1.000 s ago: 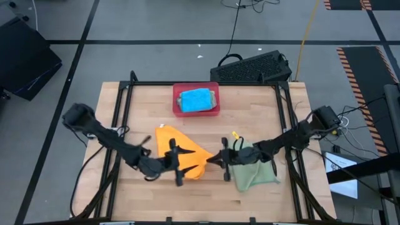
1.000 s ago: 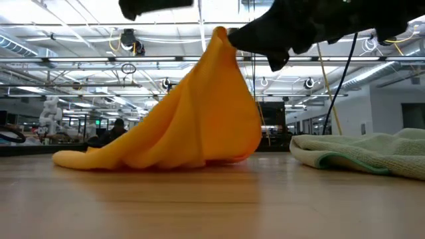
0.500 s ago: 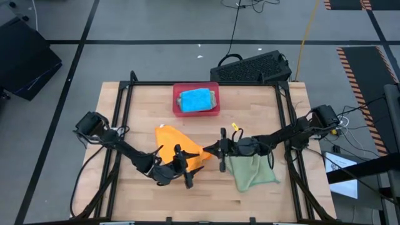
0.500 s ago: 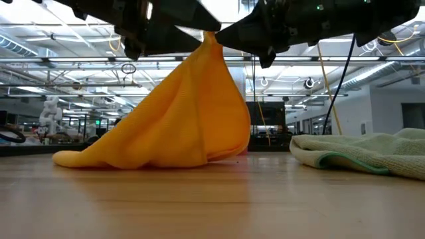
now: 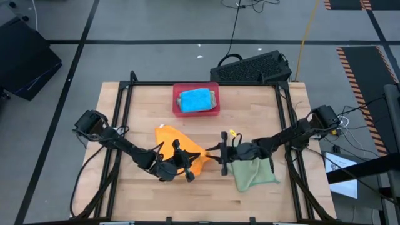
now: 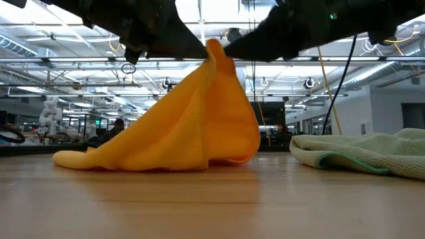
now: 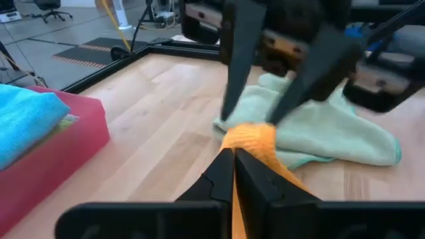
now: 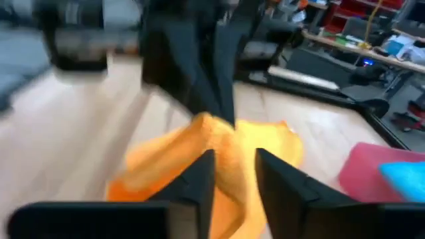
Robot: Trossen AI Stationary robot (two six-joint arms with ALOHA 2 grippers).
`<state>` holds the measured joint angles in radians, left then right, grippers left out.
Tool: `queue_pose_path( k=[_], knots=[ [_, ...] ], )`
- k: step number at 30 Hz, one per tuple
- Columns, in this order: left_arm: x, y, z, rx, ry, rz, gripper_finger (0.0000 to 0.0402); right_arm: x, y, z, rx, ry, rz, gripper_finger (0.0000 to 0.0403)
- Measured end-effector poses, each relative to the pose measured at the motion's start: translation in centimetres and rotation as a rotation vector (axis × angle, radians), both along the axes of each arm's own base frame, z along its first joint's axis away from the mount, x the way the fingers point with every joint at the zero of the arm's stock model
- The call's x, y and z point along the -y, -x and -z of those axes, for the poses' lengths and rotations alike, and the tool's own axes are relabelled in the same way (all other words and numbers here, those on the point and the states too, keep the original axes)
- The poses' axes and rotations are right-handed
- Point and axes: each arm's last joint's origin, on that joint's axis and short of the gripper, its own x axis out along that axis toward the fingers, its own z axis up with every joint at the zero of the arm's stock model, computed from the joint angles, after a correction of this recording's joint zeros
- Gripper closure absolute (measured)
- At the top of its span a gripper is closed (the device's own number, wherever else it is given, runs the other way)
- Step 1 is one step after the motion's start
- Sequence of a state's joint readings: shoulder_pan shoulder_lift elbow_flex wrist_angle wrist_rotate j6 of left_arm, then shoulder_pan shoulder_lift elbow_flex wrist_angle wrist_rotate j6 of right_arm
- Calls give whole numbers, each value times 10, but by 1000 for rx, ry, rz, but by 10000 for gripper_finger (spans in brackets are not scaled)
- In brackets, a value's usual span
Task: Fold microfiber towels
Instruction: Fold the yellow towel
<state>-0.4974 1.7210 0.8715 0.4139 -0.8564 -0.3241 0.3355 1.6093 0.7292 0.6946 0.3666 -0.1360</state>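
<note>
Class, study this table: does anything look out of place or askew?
Yes. The orange towel is pulled up into a peak rather than lying flat, the left gripper shut on its tip. The right gripper stands open beside it. The light green towel lies rumpled.

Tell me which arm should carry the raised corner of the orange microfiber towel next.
Left, probably. The left gripper has its jaws shut on the peak of the orange microfiber towel, while the right gripper has its jaws parted around it.

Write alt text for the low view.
An orange towel is held up by its peak like a tent between the left gripper and right gripper, its lower edge on the table. A green towel lies rumpled at right.
</note>
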Motion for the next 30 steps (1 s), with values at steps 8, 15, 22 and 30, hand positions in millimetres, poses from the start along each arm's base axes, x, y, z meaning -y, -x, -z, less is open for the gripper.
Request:
queue_pose_path(
  k=[8, 15, 22, 30],
  knots=[
    [-6, -3, 1, -17, 9, 17, 396, -5, 10, 20, -190, 90, 18, 205],
    [-12, -7, 1, -16, 64, 59, 386, -4, 8, 40, -259, 34, -31, 226],
    [0, -5, 5, -14, 172, 135, 381, 0, 6, 51, -297, -10, -12, 330],
    [21, 7, 17, -50, 153, 120, 380, -35, 36, 38, -390, 74, -121, 302]
  ],
)
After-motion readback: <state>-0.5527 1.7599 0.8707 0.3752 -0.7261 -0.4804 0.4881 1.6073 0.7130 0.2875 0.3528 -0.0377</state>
